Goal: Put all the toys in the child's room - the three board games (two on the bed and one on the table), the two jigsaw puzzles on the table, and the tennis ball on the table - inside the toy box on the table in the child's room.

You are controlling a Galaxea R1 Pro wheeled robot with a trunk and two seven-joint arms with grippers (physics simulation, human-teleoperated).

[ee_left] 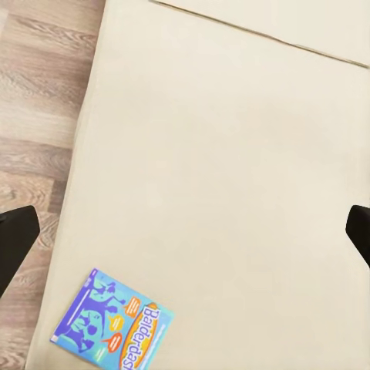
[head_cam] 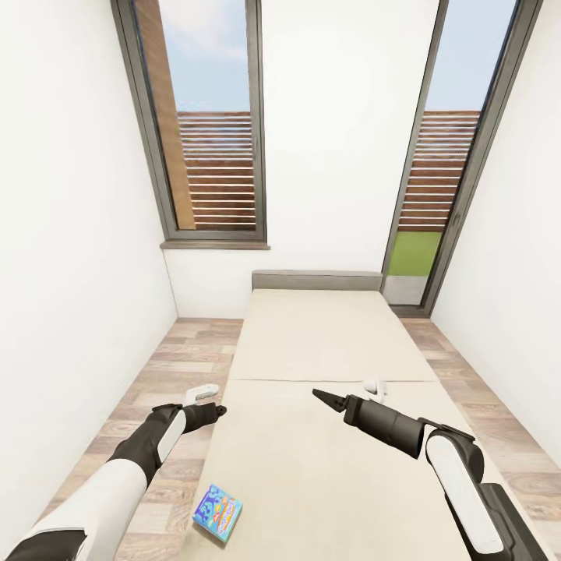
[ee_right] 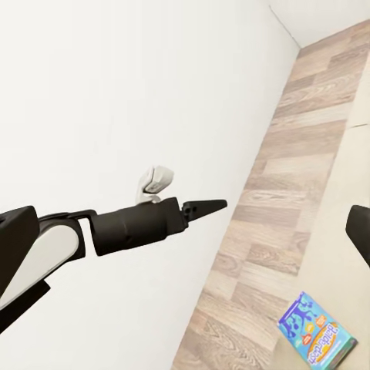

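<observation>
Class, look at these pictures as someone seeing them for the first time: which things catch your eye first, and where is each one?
The bright blue board game stands out first, lying flat on the beige bed near its left edge at the near end. Next come the two dark arms reaching over the mattress, the left gripper at the bed's left edge and the right gripper above its middle. Behind the headboard, two tall dark-framed windows show sky and wooden slats.

White walls [head_cam: 70,234], plank floor [head_cam: 179,358]; two tall dark-framed windows [head_cam: 210,125] are seen beyond the pincers, daylight outside.
</observation>
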